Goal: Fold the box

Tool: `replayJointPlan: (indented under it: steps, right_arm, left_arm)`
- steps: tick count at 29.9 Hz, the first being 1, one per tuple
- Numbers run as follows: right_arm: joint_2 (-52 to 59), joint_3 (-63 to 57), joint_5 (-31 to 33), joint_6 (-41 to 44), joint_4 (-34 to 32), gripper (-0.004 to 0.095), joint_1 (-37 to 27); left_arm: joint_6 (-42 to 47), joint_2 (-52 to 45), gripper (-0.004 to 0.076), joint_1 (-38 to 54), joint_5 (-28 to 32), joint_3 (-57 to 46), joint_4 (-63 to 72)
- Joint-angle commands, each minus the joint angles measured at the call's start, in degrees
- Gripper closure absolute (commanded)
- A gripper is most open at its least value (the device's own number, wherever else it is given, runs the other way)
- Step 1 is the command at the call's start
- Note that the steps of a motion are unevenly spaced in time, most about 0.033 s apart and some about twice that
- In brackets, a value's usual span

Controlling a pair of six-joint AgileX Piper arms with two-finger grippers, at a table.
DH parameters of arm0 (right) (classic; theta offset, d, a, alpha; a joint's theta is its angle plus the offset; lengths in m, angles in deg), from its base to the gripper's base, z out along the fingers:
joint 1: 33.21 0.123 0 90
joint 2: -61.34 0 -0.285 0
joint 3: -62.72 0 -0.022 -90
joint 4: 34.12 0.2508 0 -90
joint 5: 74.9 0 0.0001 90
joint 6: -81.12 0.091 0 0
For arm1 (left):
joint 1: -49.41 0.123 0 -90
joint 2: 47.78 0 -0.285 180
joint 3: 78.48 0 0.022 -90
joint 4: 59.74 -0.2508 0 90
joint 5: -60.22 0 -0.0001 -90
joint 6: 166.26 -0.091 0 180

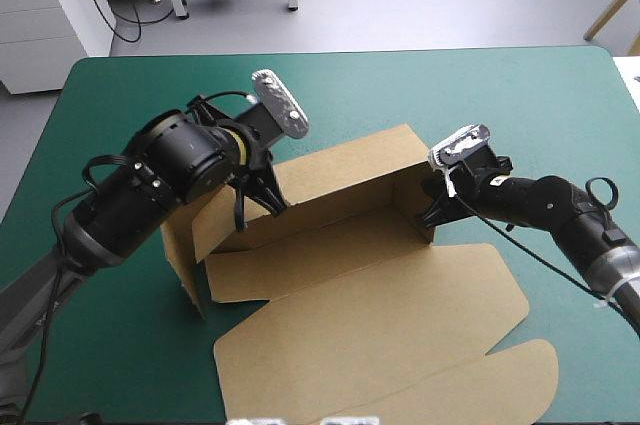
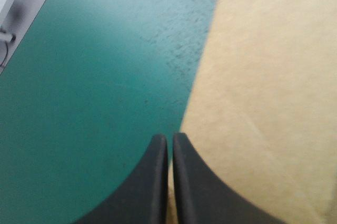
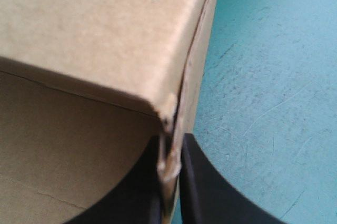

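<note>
The brown box (image 1: 340, 240) stands in the middle of the table with its long back wall (image 1: 345, 170) and both end walls raised. Its lid (image 1: 380, 330) lies flat toward the table's front edge. My left gripper (image 1: 258, 207) is at the left part of the back wall, shut and empty. In the left wrist view the fingers (image 2: 158, 182) are shut above the box (image 2: 274, 103). My right gripper (image 1: 432, 213) is shut on the right end wall (image 1: 412, 200). In the right wrist view its fingers (image 3: 197, 187) clamp the box corner (image 3: 168, 113).
The teal-green cover (image 1: 420, 90) shows beyond the box and to its right. The lid's rounded flap (image 1: 500, 385) reaches close to the table's front edge. The left end wall (image 1: 185, 255) stands near my left arm.
</note>
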Motion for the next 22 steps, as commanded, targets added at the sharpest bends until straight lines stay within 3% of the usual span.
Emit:
replayJointPlan:
  steps: [1,13,22]
  right_arm:
    - [1.63,1.73,-0.32,-0.43,0.84,0.0927,0.08]
    - [1.63,1.73,-0.32,-0.43,0.84,0.0927,0.08]
    - [1.63,1.84,-0.67,0.12,0.84,0.0927,0.08]
  left_arm:
    - [1.8,-2.14,0.0711,4.98,1.9,1.94,-0.8]
    - [1.8,-2.52,0.0711,24.16,2.18,1.94,5.41]
    - [2.05,-7.88,0.0711,31.32,9.86,-5.93,8.93]
